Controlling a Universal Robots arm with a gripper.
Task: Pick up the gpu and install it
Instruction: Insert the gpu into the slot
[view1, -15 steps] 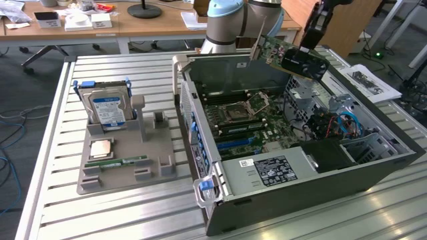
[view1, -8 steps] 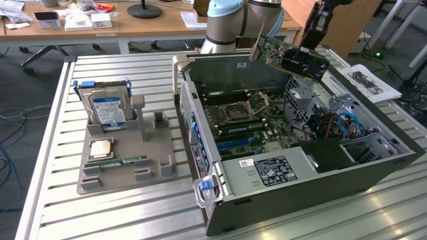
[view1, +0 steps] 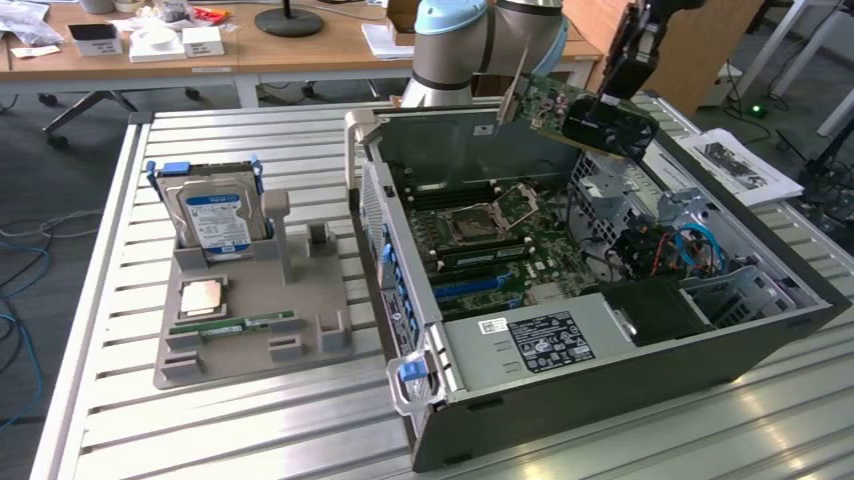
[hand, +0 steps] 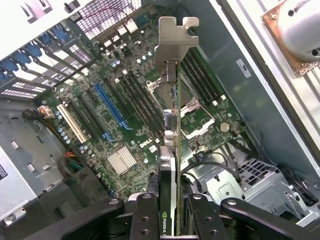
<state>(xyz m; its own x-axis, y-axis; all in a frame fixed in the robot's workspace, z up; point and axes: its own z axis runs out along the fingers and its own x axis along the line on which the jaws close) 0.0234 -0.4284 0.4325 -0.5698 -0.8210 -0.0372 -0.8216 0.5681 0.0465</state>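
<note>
Between the jaws: gpu (hand: 172, 135) clamped, edge-on (metal bracket farthest from them) | below the jaws: open computer case (view1: 641, 385), motherboard (hand: 125, 115) | gripped at one end, presumably keeping its connector free.

The gpu (view1: 554, 100) is green, its bracket (hand: 176, 45) silver, the hard drive (view1: 214, 222) blue-labelled.

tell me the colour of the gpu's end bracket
Bare silver metal. The bracket of the gpu shows best in the wrist view.

so the claw (view1: 611, 92) has the gpu (view1: 567, 112) hanging over the open case (view1: 747, 345), motherboard (view1: 494, 240) below the claw, and the parts tray (view1: 240, 352) is on the table (view1: 200, 430), well apart from it
</note>
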